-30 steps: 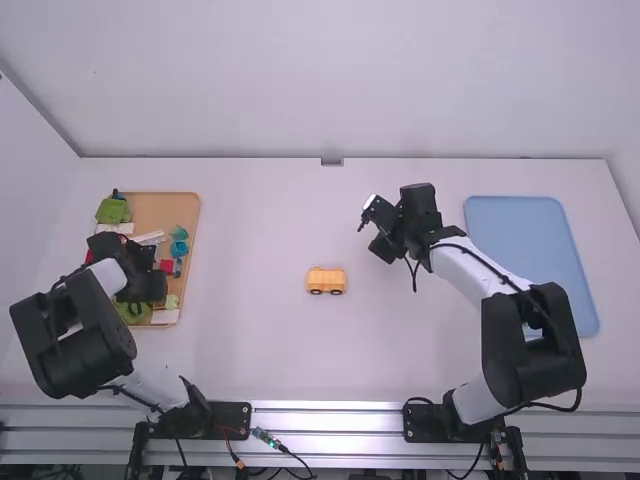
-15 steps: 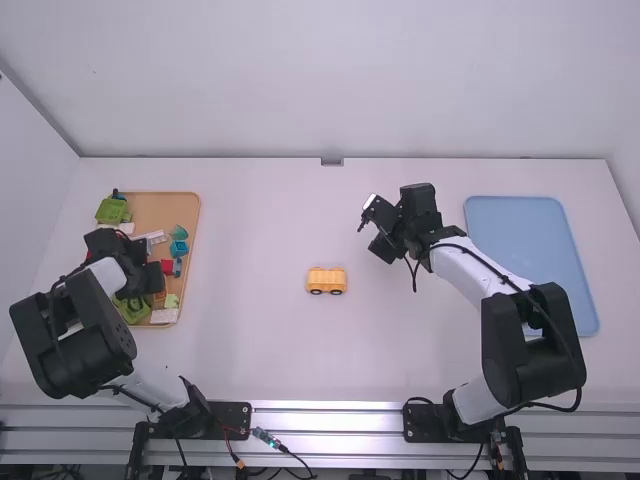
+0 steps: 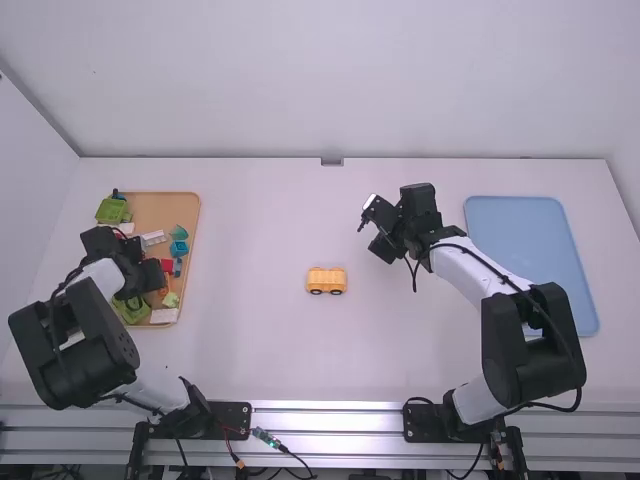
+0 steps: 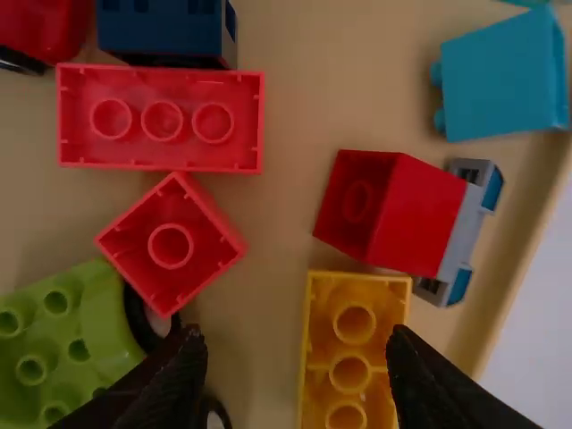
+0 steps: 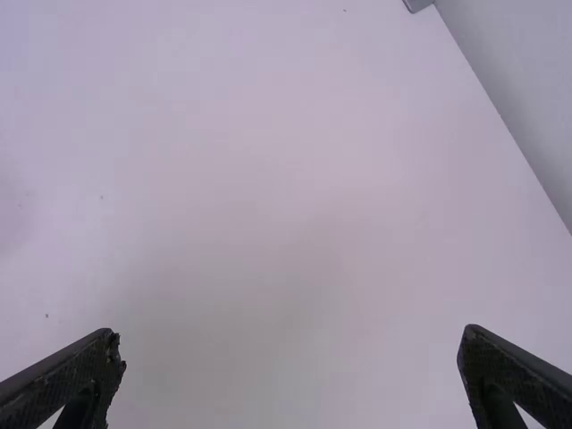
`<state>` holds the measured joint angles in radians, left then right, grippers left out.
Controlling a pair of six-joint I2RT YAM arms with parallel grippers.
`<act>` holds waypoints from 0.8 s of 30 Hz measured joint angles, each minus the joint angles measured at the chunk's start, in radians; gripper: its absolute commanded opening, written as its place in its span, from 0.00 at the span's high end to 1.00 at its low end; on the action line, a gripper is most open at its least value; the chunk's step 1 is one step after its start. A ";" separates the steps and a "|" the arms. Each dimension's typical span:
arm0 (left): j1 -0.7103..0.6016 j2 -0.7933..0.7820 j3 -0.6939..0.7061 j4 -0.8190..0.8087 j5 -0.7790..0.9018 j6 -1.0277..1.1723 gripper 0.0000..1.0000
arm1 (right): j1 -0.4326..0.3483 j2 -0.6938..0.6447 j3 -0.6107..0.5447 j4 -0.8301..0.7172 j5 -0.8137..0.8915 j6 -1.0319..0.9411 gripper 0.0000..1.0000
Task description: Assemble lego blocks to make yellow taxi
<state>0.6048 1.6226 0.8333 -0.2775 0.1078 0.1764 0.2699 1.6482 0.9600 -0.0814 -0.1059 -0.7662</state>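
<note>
While the wheeled yellow piece (image 3: pixel 326 281) sits mid-bench (image 3: pixel 270 350), the left claw (image 4: pixel 298 338), well open and empty like the right claw (image 5: pixel 293 338), should centre over the tray's (image 3: pixel 160 208) yellow brick (image 4: pixel 350 354) before squeezing.

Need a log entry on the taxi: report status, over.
Left gripper open over tray; right gripper open over table. Yellow wheeled piece mid-table. Yellow brick in tray, red block close by.

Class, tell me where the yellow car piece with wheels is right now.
In the high view, the yellow car piece rests on the white table near the middle, between the block tray on the left and the blue tray on the right.
</note>
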 measured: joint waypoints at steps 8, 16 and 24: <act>-0.023 -0.041 0.000 -0.063 0.037 -0.005 0.61 | 0.000 0.000 0.000 0.000 0.000 0.000 0.01; -0.065 -0.041 0.000 -0.069 -0.029 -0.040 0.59 | 0.000 0.000 0.000 -0.001 0.000 0.001 0.01; -0.066 -0.041 -0.033 -0.031 -0.104 -0.087 0.52 | 0.000 0.000 0.000 0.000 0.000 0.001 0.01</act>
<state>0.5392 1.5818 0.8005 -0.3088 0.0036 0.0898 0.2703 1.6482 0.9600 -0.0818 -0.1059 -0.7650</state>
